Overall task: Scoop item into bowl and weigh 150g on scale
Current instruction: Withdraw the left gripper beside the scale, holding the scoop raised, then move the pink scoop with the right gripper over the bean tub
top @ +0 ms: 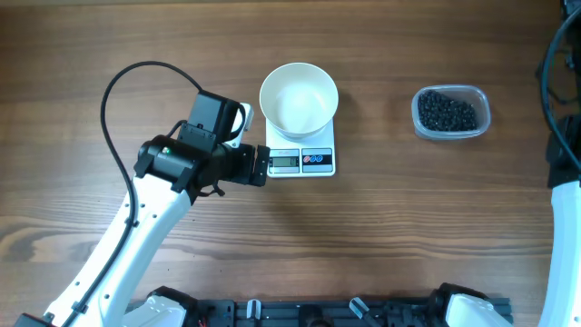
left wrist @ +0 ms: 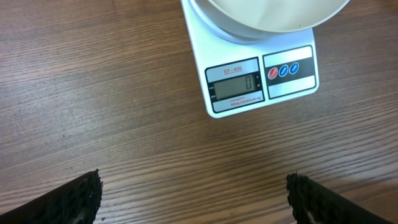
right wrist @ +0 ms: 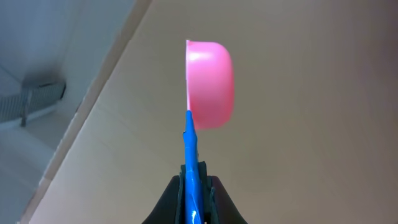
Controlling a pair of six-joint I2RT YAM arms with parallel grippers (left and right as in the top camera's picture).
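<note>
The brown wooden bench (top: 109,54) carries everything. My left gripper (top: 263,165) hangs over it with its jaws spread fully wide and holding nothing. Its tips are just beside the left edge of the small flat white kitchen scale (top: 313,162), which sits mid-width, nearer the far edge. The round white bowl (top: 299,98) stands on the scale, whose display reads zero. Towards the far right corner, well apart, the clear rounded plastic tub (top: 451,113) holds the small round black beans (top: 447,111). My right gripper (right wrist: 194,186) is clamped on the blue handle of a pink plastic scoop (right wrist: 211,84), and I cannot tell how far it is from the beans.
</note>
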